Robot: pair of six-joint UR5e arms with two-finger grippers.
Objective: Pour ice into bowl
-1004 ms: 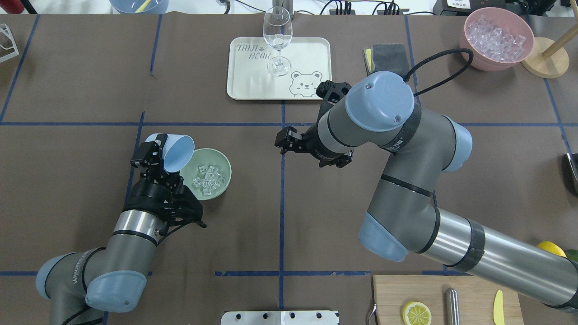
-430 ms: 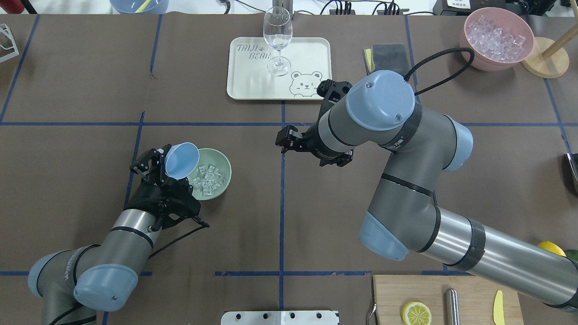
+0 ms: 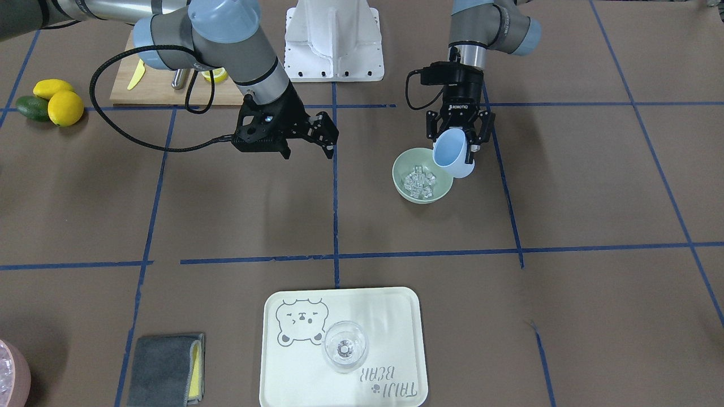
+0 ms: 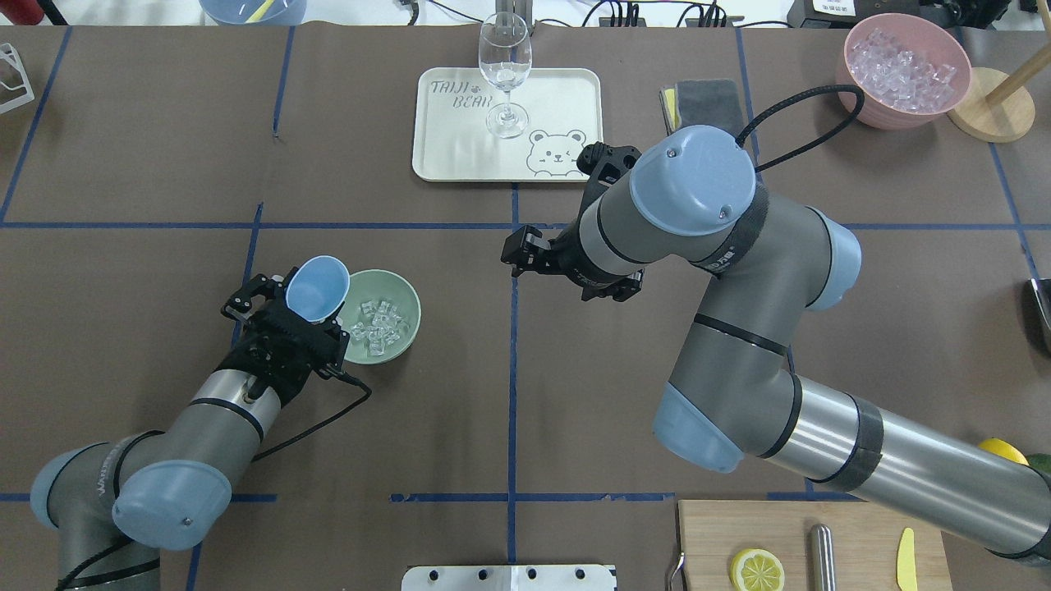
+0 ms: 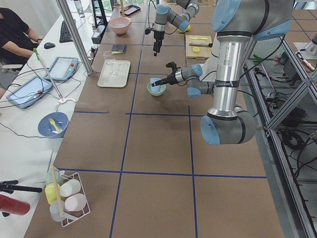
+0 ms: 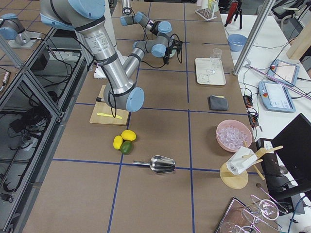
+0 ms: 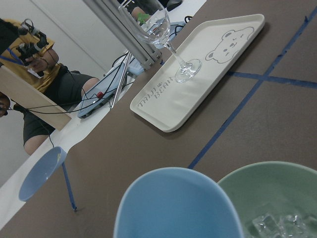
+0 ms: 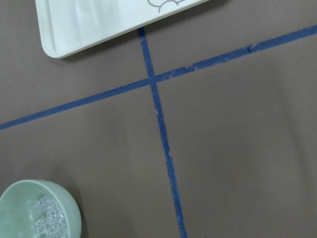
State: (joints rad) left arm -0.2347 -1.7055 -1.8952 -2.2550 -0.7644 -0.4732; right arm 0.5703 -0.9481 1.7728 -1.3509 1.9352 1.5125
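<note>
The pale green bowl stands on the table left of centre, with several clear ice cubes inside. My left gripper is shut on a light blue cup, held tilted just above the bowl's left rim; no ice shows inside the cup. In the front-facing view the cup hangs at the bowl's right rim, clear of the ice. The left wrist view shows the cup beside the bowl. My right gripper is open and empty, above the table's centre line, well right of the bowl.
A cream tray with a wine glass sits at the back centre. A pink bowl of ice stands back right, a grey cloth beside it. A cutting board with a lemon half lies front right.
My left gripper has turned the blue cup back from its steep tilt over the bowl and drawn it slightly left. The ice stays in the bowl. The right arm has barely moved.
</note>
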